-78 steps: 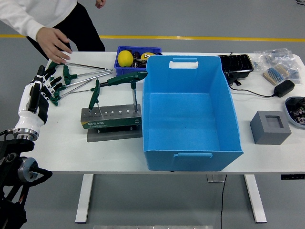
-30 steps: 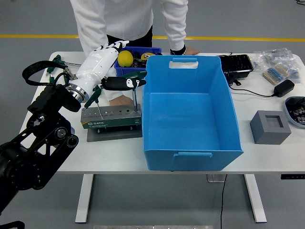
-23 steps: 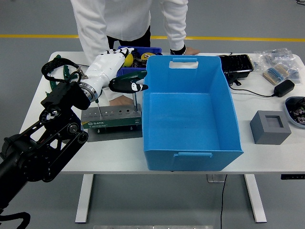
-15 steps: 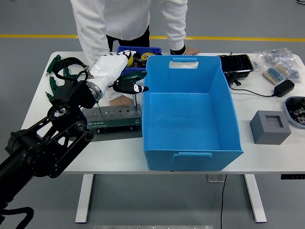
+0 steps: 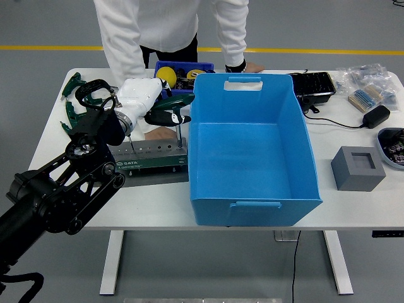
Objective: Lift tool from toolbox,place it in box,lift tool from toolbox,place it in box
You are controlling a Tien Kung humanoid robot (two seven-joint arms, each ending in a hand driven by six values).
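white desk [image 5: 265,221], carrying everything here. large open blue plastic box [image 5: 252,148], empty, standing at the middle, its left wall just beside the grey metal tool stand [image 5: 148,158] with the green label strip. black left arm [image 5: 57,196] reaching in from the lower left, its white left hand [image 5: 146,101] set over the stand. fingers [image 5: 165,117] wrapped around the dark green t-handle of the hex wrench [image 5: 178,126], clenched on that crossbar. wrench upright, steel shank seated in a hole at the stand's right end, close to the box wall. right hand out of view. person in a white top at the far side, one hand [image 5: 160,134] resting on the desk behind the stand, the other [image 5: 254,67] by the box's far rim.

likely stiff and fairly light, a slim steel rod under a moulded grip; smooth shank probably slippery, so best held on the handle, near its centre above the shank, and drawn straight up to avoid binding in the hole. green spare wrenches [image 5: 71,104] lying at the far left.
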